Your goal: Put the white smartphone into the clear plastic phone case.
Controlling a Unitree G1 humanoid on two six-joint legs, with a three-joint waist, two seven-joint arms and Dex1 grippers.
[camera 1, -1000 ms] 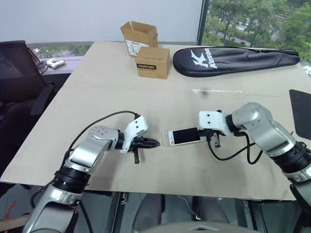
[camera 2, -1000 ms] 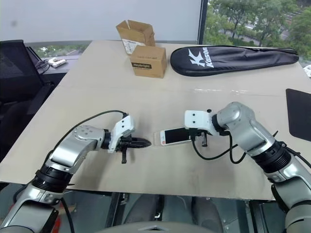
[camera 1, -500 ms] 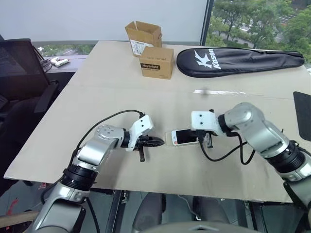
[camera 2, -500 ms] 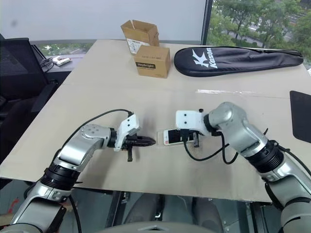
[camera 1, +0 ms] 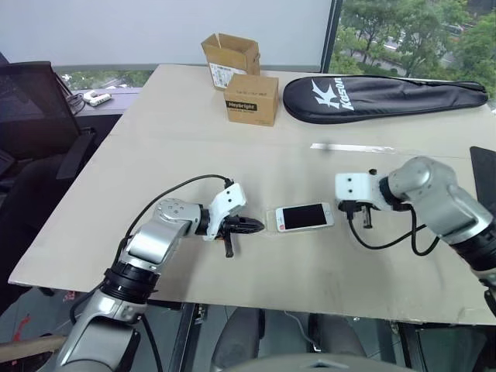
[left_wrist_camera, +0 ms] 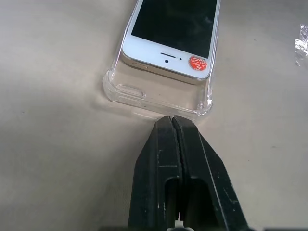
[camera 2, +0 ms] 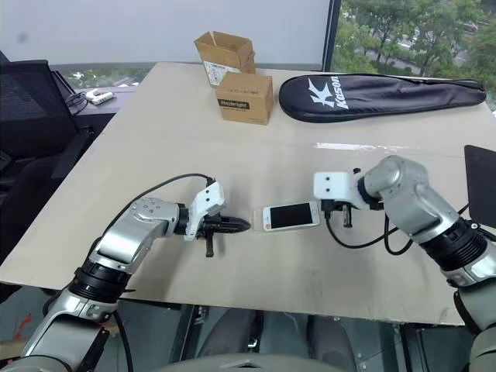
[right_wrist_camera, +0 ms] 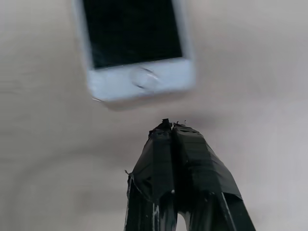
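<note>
The white smartphone lies screen up on the table, set in the clear plastic phone case. In the left wrist view the phone's end stops short of the case's end rim and looks slightly raised there. My left gripper is shut and rests low on the table, its tips touching or nearly touching the case's left end. My right gripper is also shut and empty. It hangs a short way off the phone's right end, the one with the home button.
Two cardboard boxes and a black racket bag lie at the far side of the table. A dark flat object sits at the right edge. A black chair stands off the left side. The table's front edge is close.
My right gripper has pulled back to the right, off the phone's end, leaving a gap. The phone and case stay put, and the left gripper has not moved.
</note>
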